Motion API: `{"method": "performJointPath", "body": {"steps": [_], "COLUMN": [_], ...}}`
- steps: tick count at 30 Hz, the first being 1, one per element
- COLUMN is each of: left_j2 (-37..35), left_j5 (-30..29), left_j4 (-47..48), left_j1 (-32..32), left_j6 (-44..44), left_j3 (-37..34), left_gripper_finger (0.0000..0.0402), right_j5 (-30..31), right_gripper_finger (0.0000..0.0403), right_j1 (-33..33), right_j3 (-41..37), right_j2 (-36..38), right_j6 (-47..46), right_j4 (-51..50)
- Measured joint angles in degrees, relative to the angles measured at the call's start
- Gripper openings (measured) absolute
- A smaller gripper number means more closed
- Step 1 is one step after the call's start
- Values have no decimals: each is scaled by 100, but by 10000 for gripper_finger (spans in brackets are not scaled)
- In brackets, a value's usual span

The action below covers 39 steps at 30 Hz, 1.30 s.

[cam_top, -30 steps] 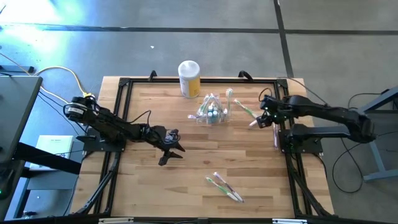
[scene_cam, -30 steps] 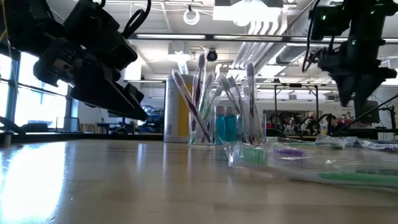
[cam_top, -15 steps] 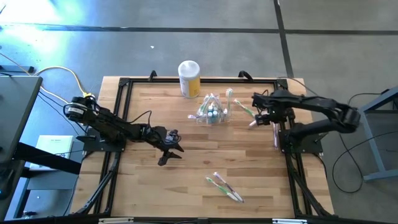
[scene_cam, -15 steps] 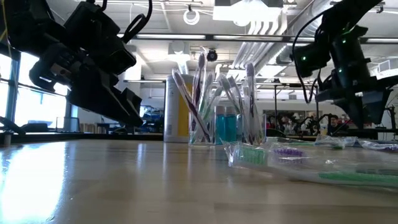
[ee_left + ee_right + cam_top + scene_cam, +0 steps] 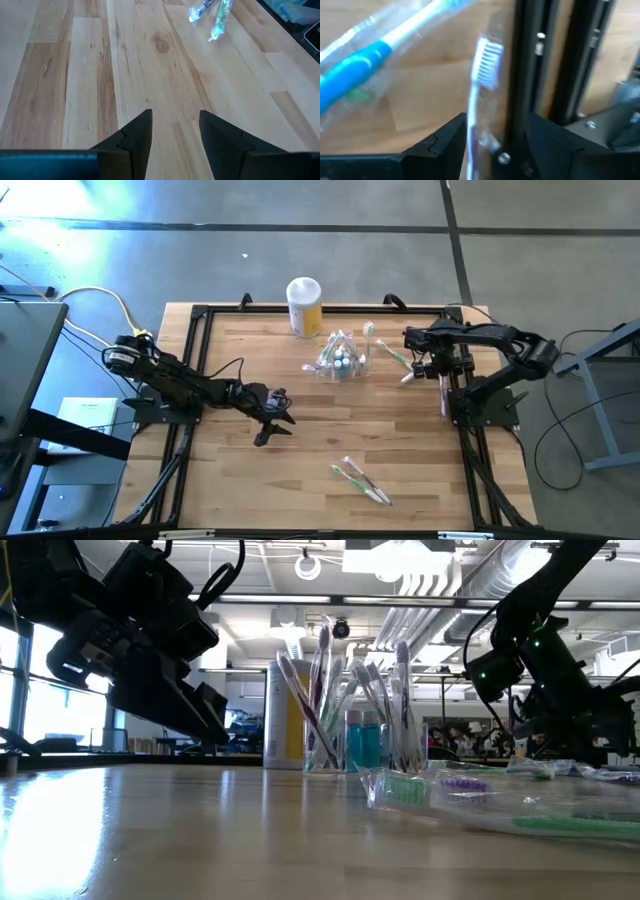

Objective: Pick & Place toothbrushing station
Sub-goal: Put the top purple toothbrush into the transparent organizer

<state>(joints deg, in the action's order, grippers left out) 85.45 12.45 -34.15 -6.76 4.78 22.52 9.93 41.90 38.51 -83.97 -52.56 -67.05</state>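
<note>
The toothbrushing station is a small clear holder standing on the table's far middle, with several toothbrushes upright in it. My left gripper hovers open over bare wood left of centre. My right gripper is open at the far right, pointing steeply down, low over the table. Between its fingers the right wrist view shows a wrapped toothbrush with white bristles lying beside the black frame rail. I see no touch.
A yellow canister with a white lid stands behind the station. Wrapped toothbrushes lie near the front, right of the station and along the right rail. A blue-handled wrapped toothbrush lies by the right gripper.
My right gripper has come down toward the table by the right rail and tipped to point more steeply down, the arm folding in; its fingers keep the same gap. The station has not moved.
</note>
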Motion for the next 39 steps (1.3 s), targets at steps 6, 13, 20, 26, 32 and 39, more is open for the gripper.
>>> {"method": "performJointPath", "body": {"steps": [6,13,20,26,32,39], "left_j2": [0,0,0,0,0,0], "left_j5": [2,2,2,0,-1,2], "left_j4": [10,8,8,8,12,15], "left_j1": [0,0,0,0,-2,0], "left_j6": [0,2,2,4,4,2], "left_j3": [0,0,0,0,0,0], "left_gripper_finger": [159,159,159,159,159,159], "right_j5": [-103,56,-117,-221,-223,-388], "right_gripper_finger": [191,191,191,190,182,93], "right_j1": [27,27,28,31,29,26], "right_j3": [-155,-337,-541,-565,-570,-574], "right_j2": [-82,-74,-52,-50,-52,-64], "right_j6": [31,31,346,557,915,1330], "right_j4": [492,596,1118,1238,1277,1408]}}
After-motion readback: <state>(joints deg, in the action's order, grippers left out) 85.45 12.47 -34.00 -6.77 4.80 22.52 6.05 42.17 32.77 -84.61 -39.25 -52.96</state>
